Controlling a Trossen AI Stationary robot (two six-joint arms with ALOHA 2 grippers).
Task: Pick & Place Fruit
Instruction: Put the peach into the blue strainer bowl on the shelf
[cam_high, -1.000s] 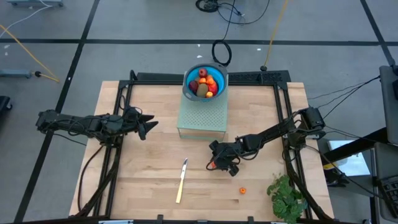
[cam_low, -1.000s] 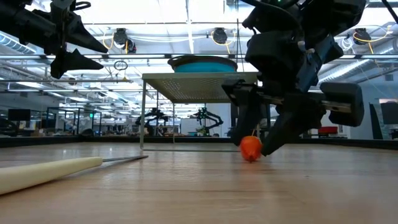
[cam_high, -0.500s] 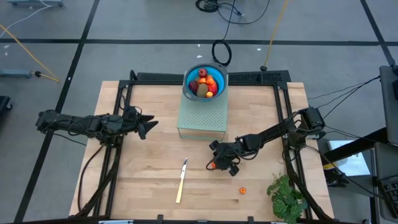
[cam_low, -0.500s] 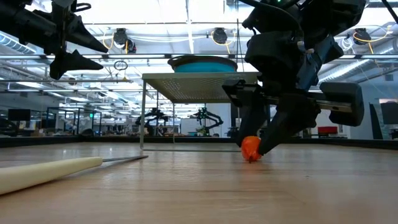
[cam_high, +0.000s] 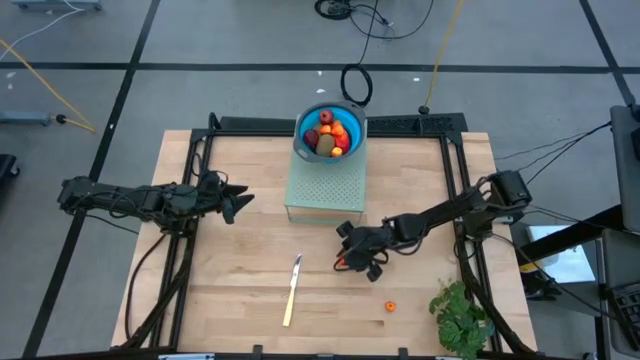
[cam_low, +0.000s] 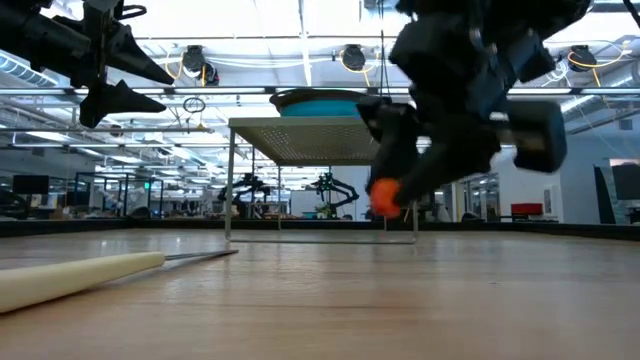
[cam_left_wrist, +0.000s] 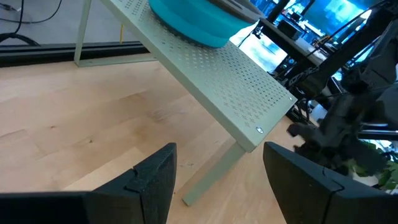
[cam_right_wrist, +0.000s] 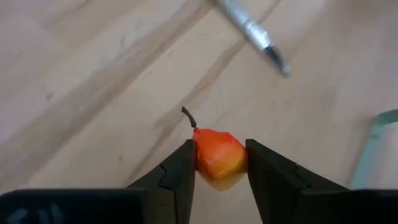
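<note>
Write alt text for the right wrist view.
The right gripper holds a small orange-red fruit with a thin dark stem between its two dark fingers, above the pale wooden table. The metal tip of a knife lies beyond.

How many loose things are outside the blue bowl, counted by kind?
Small orange fruit: 2, one held in the right gripper fingers, one lying on the table
Knife: 1
Leafy green bunch: 1
Total: 4
</note>
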